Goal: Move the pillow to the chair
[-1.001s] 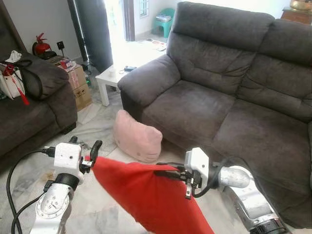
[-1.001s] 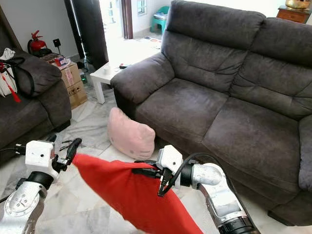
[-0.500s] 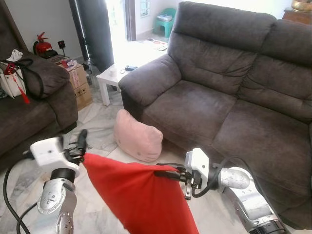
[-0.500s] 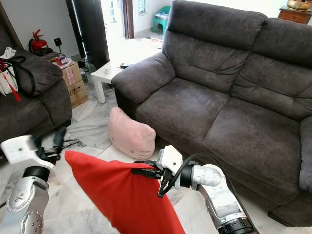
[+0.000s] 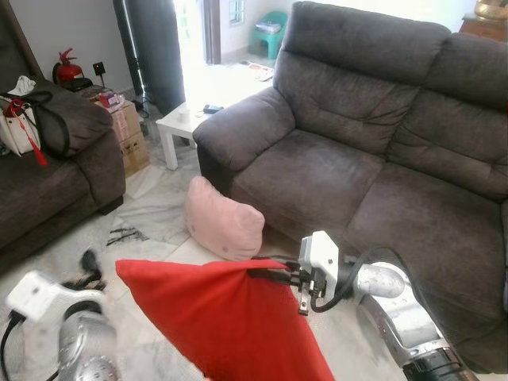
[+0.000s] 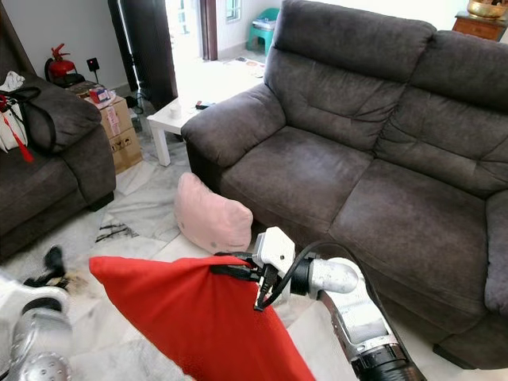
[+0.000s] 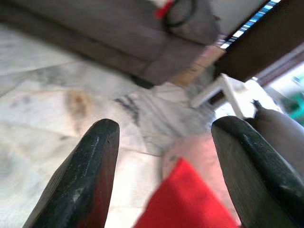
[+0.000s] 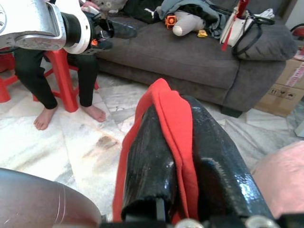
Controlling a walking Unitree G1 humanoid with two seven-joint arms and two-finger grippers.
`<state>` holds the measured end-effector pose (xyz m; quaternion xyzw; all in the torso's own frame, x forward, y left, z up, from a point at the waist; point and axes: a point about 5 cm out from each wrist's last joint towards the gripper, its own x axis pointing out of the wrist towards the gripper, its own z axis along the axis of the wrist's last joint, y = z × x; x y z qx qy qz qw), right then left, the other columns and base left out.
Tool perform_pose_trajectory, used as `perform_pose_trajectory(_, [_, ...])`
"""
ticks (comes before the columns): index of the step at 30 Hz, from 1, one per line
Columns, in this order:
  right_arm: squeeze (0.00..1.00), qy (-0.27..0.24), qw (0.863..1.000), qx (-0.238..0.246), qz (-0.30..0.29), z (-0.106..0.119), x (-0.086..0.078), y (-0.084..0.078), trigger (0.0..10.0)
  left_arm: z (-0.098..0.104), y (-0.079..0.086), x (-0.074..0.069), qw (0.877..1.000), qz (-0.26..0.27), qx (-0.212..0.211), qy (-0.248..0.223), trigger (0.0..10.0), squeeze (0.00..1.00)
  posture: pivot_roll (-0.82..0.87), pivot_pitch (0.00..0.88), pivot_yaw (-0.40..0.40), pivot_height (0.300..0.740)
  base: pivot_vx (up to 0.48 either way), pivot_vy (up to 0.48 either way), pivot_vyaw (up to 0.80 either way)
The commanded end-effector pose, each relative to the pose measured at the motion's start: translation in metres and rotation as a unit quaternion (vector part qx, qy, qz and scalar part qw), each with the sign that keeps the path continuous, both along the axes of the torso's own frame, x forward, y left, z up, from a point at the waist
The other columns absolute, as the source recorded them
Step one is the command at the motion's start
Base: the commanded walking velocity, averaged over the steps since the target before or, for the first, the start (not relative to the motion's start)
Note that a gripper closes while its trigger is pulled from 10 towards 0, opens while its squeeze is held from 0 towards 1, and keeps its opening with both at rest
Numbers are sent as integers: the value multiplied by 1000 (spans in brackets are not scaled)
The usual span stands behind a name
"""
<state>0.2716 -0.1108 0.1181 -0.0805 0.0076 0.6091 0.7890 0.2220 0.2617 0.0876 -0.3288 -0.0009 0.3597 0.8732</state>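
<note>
right end effector (image 6: 235, 265) clamps red pillow (image 6: 190, 321) | left end effector (image 7: 164, 175) apparently spread | pillows: 2

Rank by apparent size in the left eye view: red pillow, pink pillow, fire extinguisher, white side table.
1. red pillow, though nearness to the camera inflates it
2. pink pillow
3. white side table, partly hidden
4. fire extinguisher

Daylight glares through the doorway (image 5: 208, 36); the left wrist view is motion-blurred.
</note>
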Motion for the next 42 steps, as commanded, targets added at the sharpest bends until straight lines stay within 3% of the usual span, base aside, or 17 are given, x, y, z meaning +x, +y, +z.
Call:
perform_pose_trajectory(1, [0, -55, 997, 45, 0, 30, 8, -1, 10000, -1, -1, 1, 1000, 10, -10, -2, 10000, 0, 113, 0, -41, 740, 0, 0, 0])
perform_pose_trajectory(6, [0, -54, 998, 38, 11, 30, 5, -4, 10000, 0, 8, 1, 999, 20, -28, -19, 10000, 0, 110, 0, -43, 740, 0, 0, 0])
perform_pose_trajectory(11, [0, -49, 998, 33, 23, 31, 3, -7, 10000, -4, 17, 6, 996, -25, -65, -51, 10000, 0, 109, 0, -44, 740, 0, 0, 0])
perform_pose_trajectory(13, [0, -40, 998, 33, 36, 32, 1, -10, 10000, -7, 24, 4, 998, -46, -41, -31, 10000, 0, 109, 0, -44, 740, 0, 0, 0])
perform_pose_trajectory(20, [0, -29, 998, 15, 61, 31, -4, -18, 10000, -15, 36, -2, 996, -17, -82, -40, 10000, 0, 103, 0, -44, 740, 0, 0, 0])
perform_pose_trajectory(29, [0, -18, 996, 8, 89, 32, -7, -19, 10000, -39, 21, 3, 982, 8, -183, -45, 10000, 0, 101, 0, -53, 740, 0, 0, 0])
perform_pose_trajectory(36, [0, -16, 995, 4, 94, 32, -7, -20, 10000, -44, 26, 5, 979, 40, -194, -44, 10000, 0, 96, 0, -56, 740, 0, 0, 0])
perform_pose_trajectory(42, [0, -6, 994, -3, 106, 30, -11, -22, 10000, -37, 32, 12, 982, -3, -175, -67, 10000, 0, 98, 0, -57, 740, 0, 0, 0])
